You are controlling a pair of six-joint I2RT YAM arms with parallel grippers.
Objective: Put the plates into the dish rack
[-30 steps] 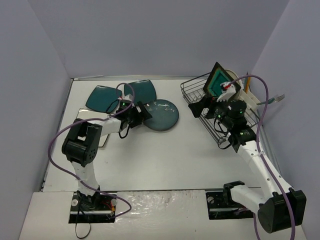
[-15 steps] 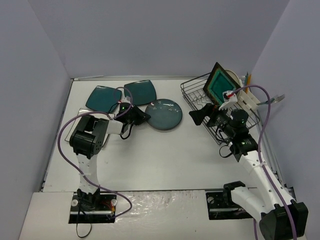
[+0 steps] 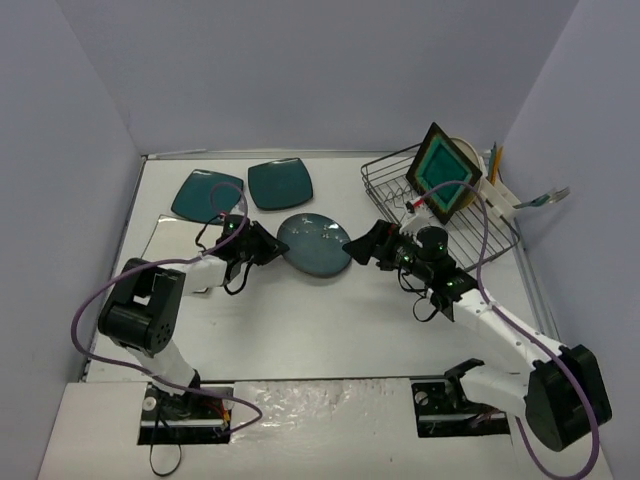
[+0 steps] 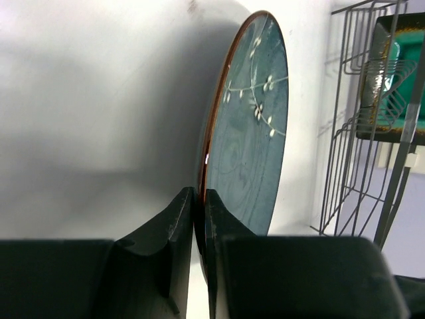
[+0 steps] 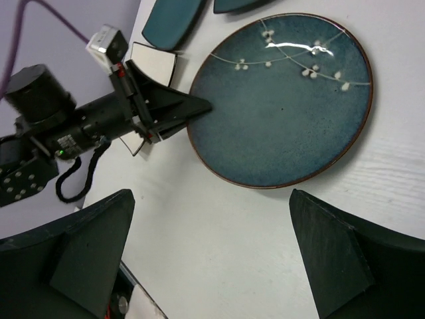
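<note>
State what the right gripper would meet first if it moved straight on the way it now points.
Probably the rim of the blue-grey round plate, just ahead of the open right gripper; height is unclear.

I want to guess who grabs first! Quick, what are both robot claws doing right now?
Left gripper: closed on the rim of the blue-grey round glazed plate.
Right gripper: open, holding nothing.

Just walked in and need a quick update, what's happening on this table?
The left end effector is shut on the rim of the round plate, while the open right end effector hovers beside its opposite edge. A square plate stands in the rack; two teal squares lie on the table.
</note>
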